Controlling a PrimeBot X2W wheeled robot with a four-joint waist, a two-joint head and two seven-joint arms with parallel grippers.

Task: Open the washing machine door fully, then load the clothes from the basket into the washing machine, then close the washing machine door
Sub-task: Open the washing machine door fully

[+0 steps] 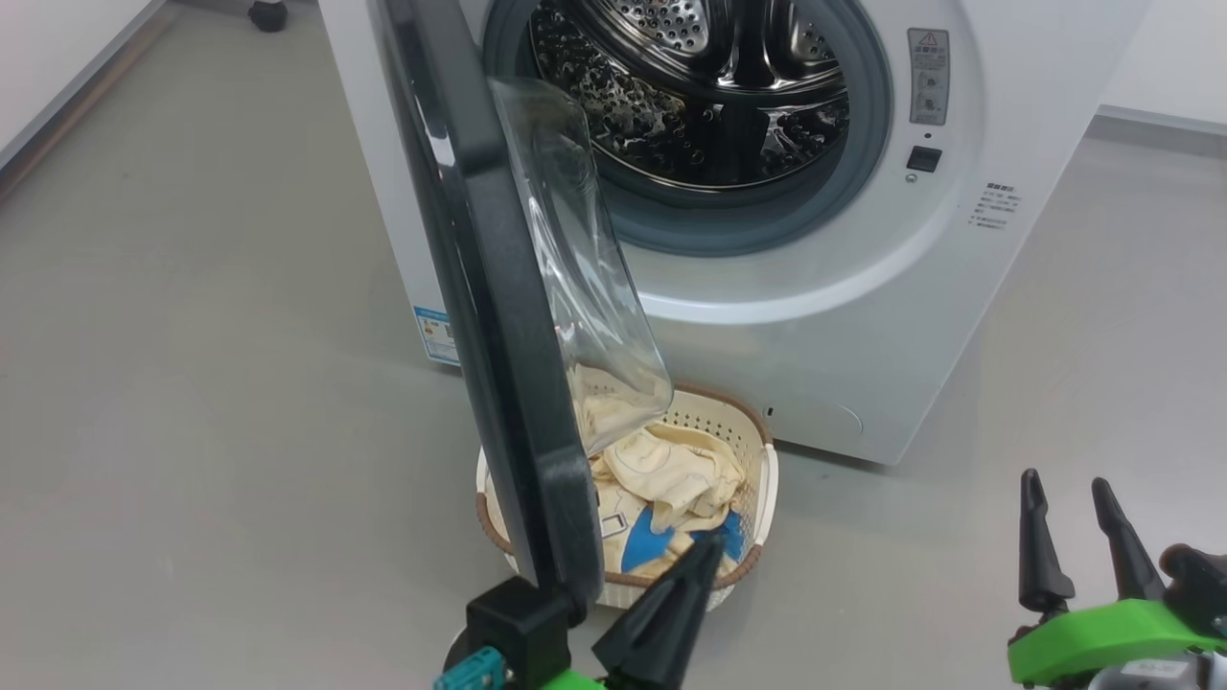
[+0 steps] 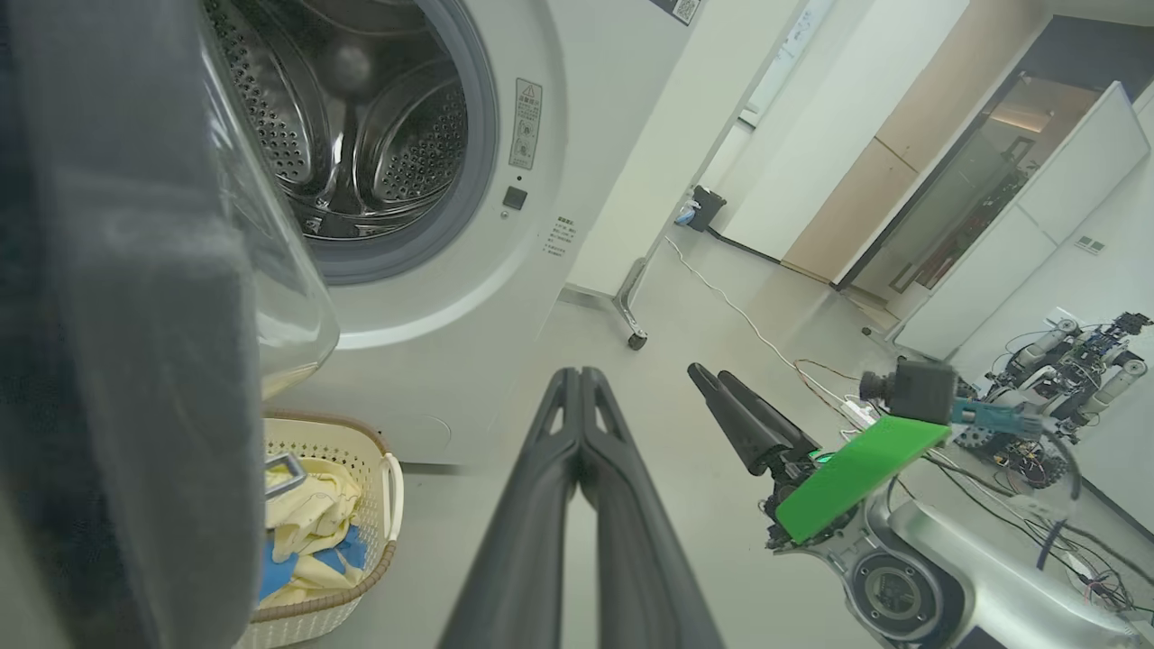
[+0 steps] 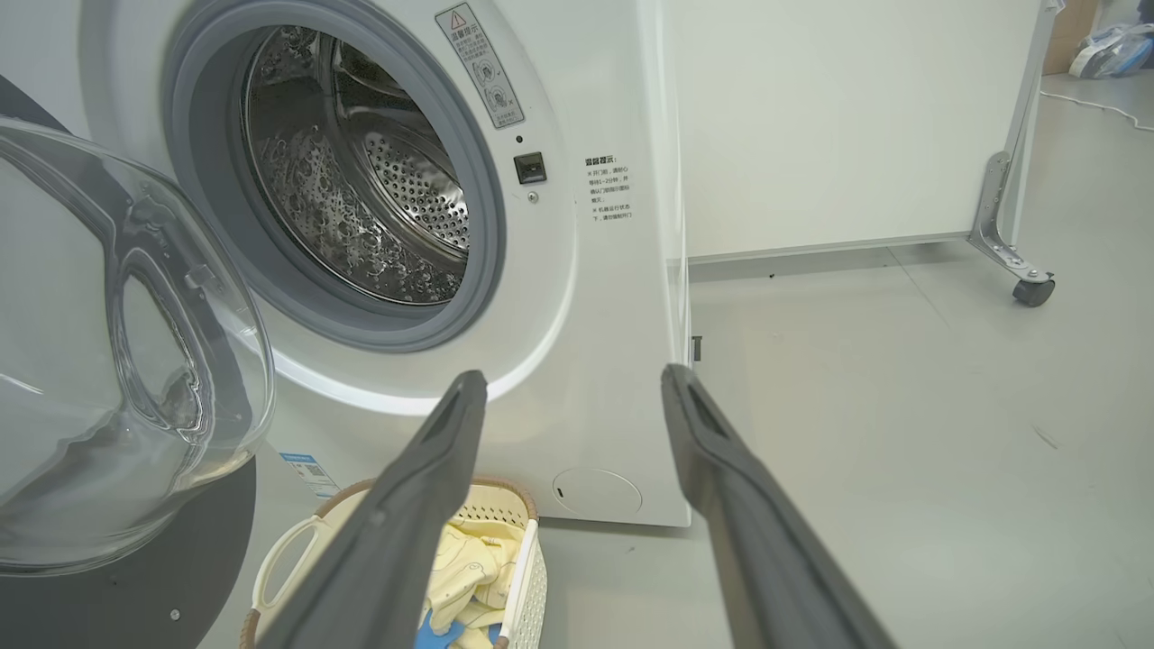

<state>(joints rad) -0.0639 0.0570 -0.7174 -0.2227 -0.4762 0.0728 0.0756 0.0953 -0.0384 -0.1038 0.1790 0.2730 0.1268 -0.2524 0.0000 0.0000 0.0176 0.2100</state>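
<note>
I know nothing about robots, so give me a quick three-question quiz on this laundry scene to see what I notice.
1. True or false: the clothes lie in the basket, not in the drum.
2. The washing machine door is: A) shut tight; B) open, swung out from the washing machine; C) lying flat on the floor.
3. Which has its two fingers pressed together, the left gripper or the right gripper?

Key: 1 true; 2 B; 3 the left gripper (the right one's fingers stand apart, holding nothing).
</note>
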